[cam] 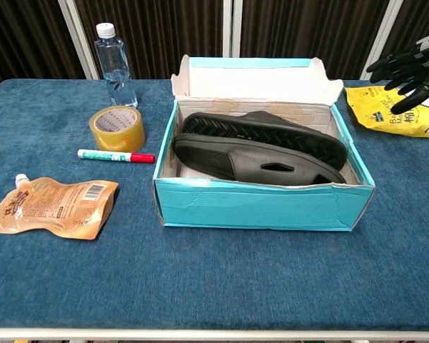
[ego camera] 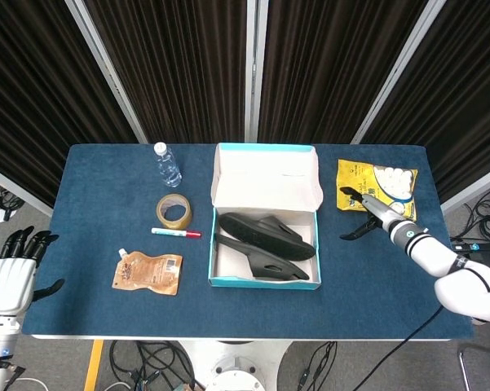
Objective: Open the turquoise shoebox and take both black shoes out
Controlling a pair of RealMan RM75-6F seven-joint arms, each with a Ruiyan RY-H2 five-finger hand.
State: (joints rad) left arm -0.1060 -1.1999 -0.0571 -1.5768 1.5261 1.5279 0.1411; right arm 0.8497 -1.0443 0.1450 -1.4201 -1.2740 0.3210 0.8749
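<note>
To the left of the turquoise shoebox (ego camera: 264, 281) stood a water bottle (ego camera: 167, 164), a roll of tape (ego camera: 174, 212), a red-capped marker (ego camera: 176, 233) and a brown pouch (ego camera: 148, 273), all lying apart from the box on the blue table (ego camera: 90, 187). A yellow snack bag (ego camera: 380, 187) lay to the box's right, near the far edge. Nothing lay over the box opening: its lid (ego camera: 266, 177) was folded back flat behind it, and the two black shoes (ego camera: 267, 247) lay inside, one sole-up behind the other. The right hand (ego camera: 367, 215) hovered beside the yellow bag, clear of the box, its fingers spread apart and holding nothing. The left hand (ego camera: 13, 269) hung off the table's near-left corner, fingers extended and apart, also holding nothing. Only the head view took in the left hand and the right forearm; the chest view caught just the right hand's dark fingertips (cam: 407, 64) at its upper right edge, but showed the shoes' tread, the box's dented front wall and the marker's label more plainly.
</note>
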